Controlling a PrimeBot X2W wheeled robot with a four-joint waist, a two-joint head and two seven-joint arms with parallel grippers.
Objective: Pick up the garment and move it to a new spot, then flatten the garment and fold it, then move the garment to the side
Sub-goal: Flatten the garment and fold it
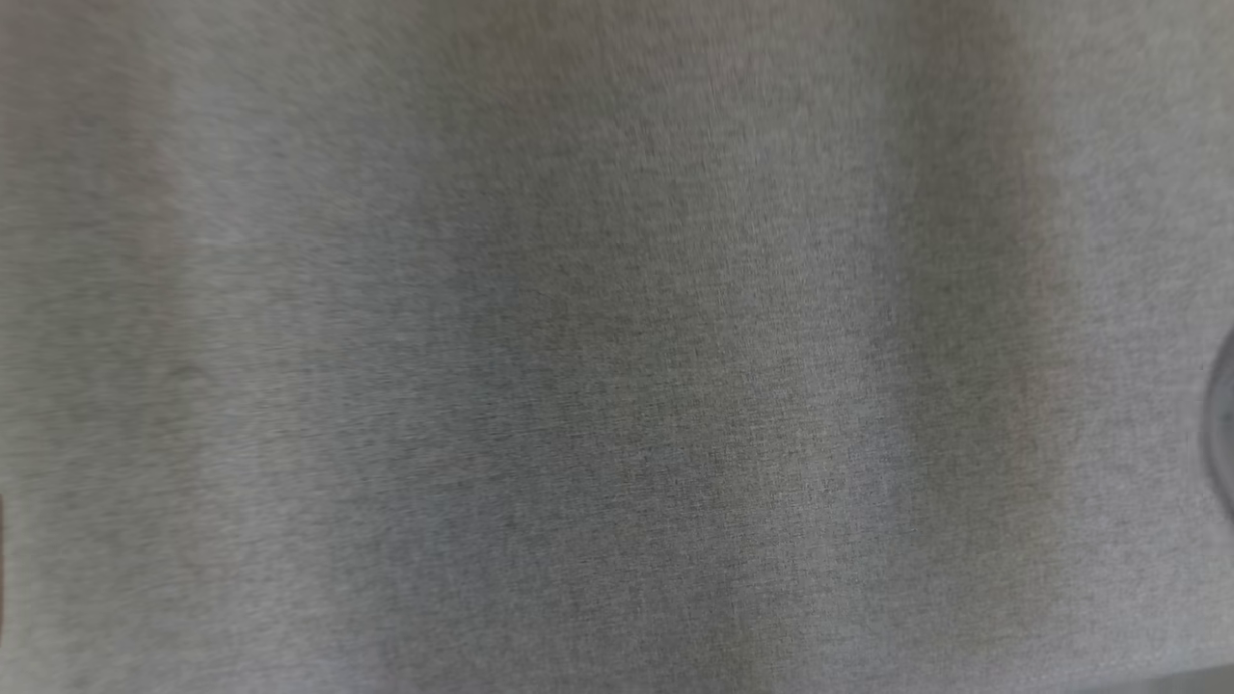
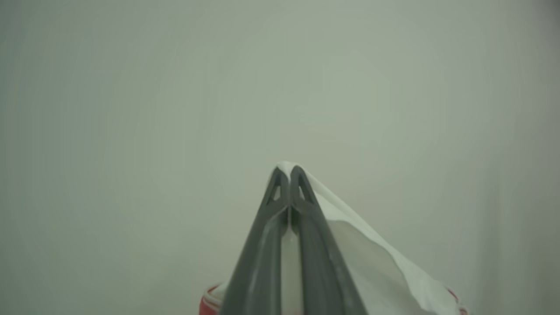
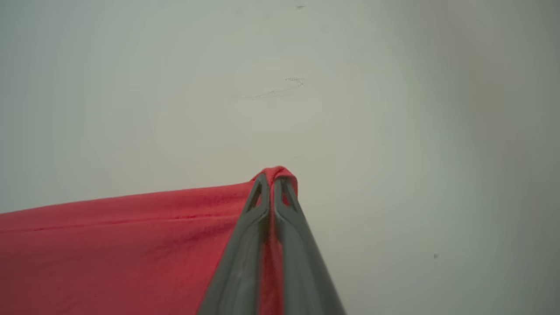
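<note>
At 6 o'clock in the left wrist view, the left fingers (image 2: 262,245) stood pressed together, pinching a white fold of the garment (image 2: 372,262) at their tips. The cloth fell away toward 4 o'clock, and a red trim (image 2: 209,302) showed near 7 o'clock. At 6 o'clock in the right wrist view, the right fingers (image 3: 240,262) were likewise closed on a small nub of red cloth, with the red panel running out toward 8 o'clock. Behind both pairs lay a plain pale surface (image 3: 372,109); whether it was the worktop or a wall could not be told. The head view was blurred, showing grey woven texture (image 1: 617,347) and a dark round edge (image 1: 1222,434) at 3 o'clock, neither identifiable.

Hazards, as judged from this state:

1. Slip. Each pair held only a narrow pinch at the tips. A fast swing, or the garment's own weight, could draw the cloth out and drop one side.
2. Uneven tension. The red panel looked taut while the white cloth hung slack. Spreading the arms further could pull the weaker pinch free.
3. Blind placement. The head view gave no usable picture of the new spot. Lowering without it risked setting the garment bunched or over an edge.
4. Twist. Whether the two pinches held matching corners could not be told. If they did not, the garment would land twisted and resist flattening.
</note>
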